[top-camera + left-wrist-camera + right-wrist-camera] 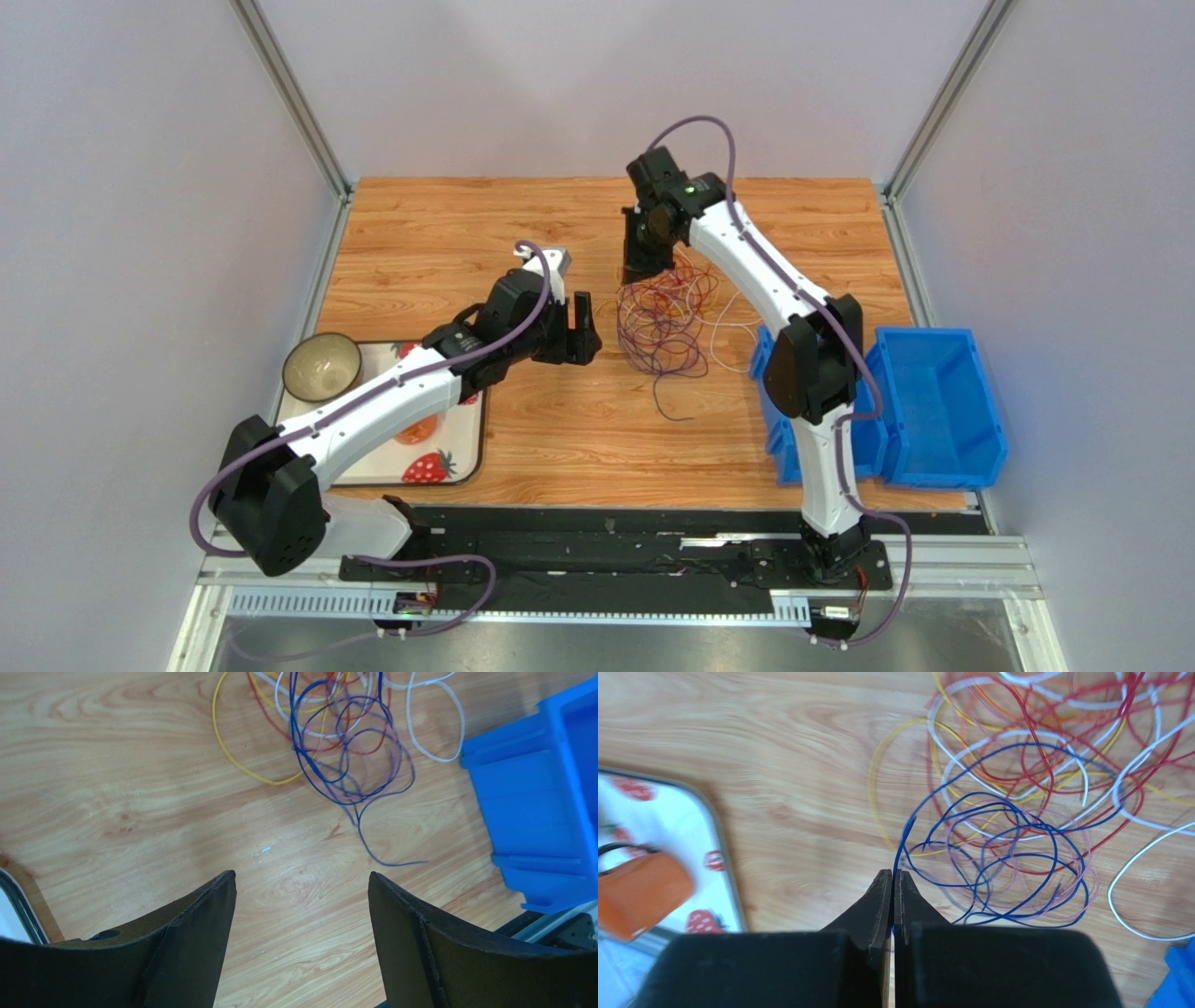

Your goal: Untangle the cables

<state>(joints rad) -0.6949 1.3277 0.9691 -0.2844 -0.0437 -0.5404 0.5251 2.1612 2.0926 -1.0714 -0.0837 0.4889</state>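
The wooden table (561, 252) is fenced by grey walls at its far, left and right edges. The cables (671, 319) lie in one loose tangle of red, orange, yellow, white, purple and blue loops, right of the table's middle. Left of the tangle there is a broad stretch of bare wood, and more bare wood lies on its near side, toward the arm bases.

Right of the tangle, at the table's right edge, stand the blue bins (968, 378). The one closer to the tangle is partly hidden by the right arm, so what is in it cannot be told. One white loop of the tangle reaches close to that bin.

Well left of the tangle, and nearer the bases, lies a strawberry-print tray (470, 445). A bowl (330, 375) stands on the tray's far left corner, and a blurred orange thing (640, 892) also sits on the tray.

The left hand (302, 882) hangs over bare wood just left of the tangle, its jaws wide apart with nothing between them. The right hand (892, 876) is at the tangle's far left side, its jaws pressed together on the blue cable (903, 840). That strand runs from the fingertips back into the blue and purple loops.
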